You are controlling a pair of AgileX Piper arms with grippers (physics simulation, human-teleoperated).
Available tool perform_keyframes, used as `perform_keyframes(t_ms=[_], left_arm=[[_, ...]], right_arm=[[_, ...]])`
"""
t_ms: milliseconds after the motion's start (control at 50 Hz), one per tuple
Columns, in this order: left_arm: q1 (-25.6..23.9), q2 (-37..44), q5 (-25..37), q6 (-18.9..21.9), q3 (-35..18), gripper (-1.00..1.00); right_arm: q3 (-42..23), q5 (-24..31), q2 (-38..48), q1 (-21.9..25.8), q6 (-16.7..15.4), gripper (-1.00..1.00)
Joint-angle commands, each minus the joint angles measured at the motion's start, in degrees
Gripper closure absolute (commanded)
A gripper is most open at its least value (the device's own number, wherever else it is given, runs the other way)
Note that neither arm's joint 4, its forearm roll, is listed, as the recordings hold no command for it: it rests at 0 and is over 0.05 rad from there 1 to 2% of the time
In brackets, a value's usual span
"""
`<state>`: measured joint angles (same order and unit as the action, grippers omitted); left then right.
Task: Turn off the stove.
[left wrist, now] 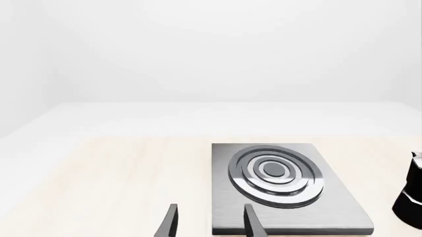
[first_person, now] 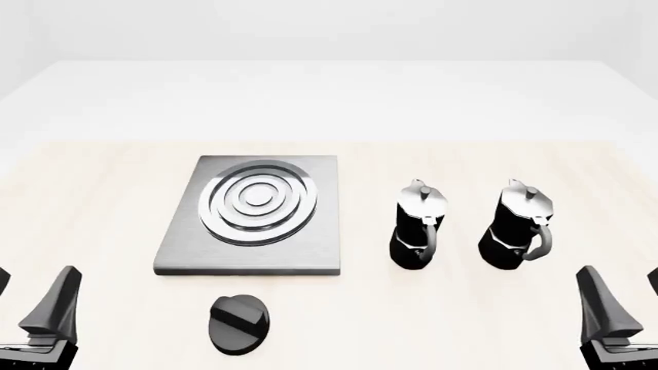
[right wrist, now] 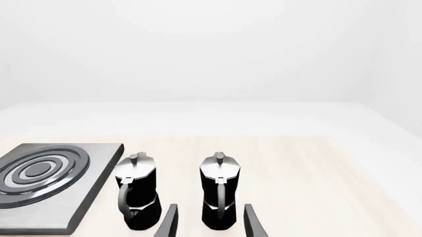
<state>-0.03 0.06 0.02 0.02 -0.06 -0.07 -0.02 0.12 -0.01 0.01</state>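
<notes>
The stove (first_person: 254, 206) is a flat grey metal slab with concentric silver rings, lying left of centre on the pale wooden table. Its round black knob (first_person: 239, 324), with a raised bar, sits on the table just in front of the slab. My left gripper (first_person: 28, 307) hovers open at the near left, well left of the knob. In the left wrist view the left gripper (left wrist: 211, 224) stands open and empty, the stove (left wrist: 274, 173) just ahead of its fingers. My right gripper (first_person: 627, 304) is open at the near right. The knob is hidden in both wrist views.
Two black-and-silver moka pots (first_person: 417, 227) (first_person: 519, 227) stand upright right of the stove. In the right wrist view my right gripper (right wrist: 211, 224) is open, with both moka pots (right wrist: 137, 197) (right wrist: 220, 195) close ahead and the stove (right wrist: 46, 173) beside them. One moka pot (left wrist: 412, 197) shows in the left wrist view.
</notes>
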Motion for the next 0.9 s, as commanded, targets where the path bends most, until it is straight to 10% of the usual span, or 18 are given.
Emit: perform_keyframes(t_ms=[20,360,680,900], left_arm=[[-0.3,0.1,0.2,0.2,-0.2,-1.00],[-0.5,0.3,0.5,1.5,-0.5,-1.00],[-1.6,17.3,-0.4,0.3,-7.2,-1.00],[-7.1,26.4,3.6,8.4,-10.2,-1.00]], right_arm=[[-0.2,0.0,0.5,-0.2,0.0,-1.00],[0.0,0.1,0.2,-0.4,0.2,-1.00],[0.0,-0.5,0.6,-0.2,0.6,-1.00],[0.0,-1.1,1.2,0.0,0.9,-1.00]])
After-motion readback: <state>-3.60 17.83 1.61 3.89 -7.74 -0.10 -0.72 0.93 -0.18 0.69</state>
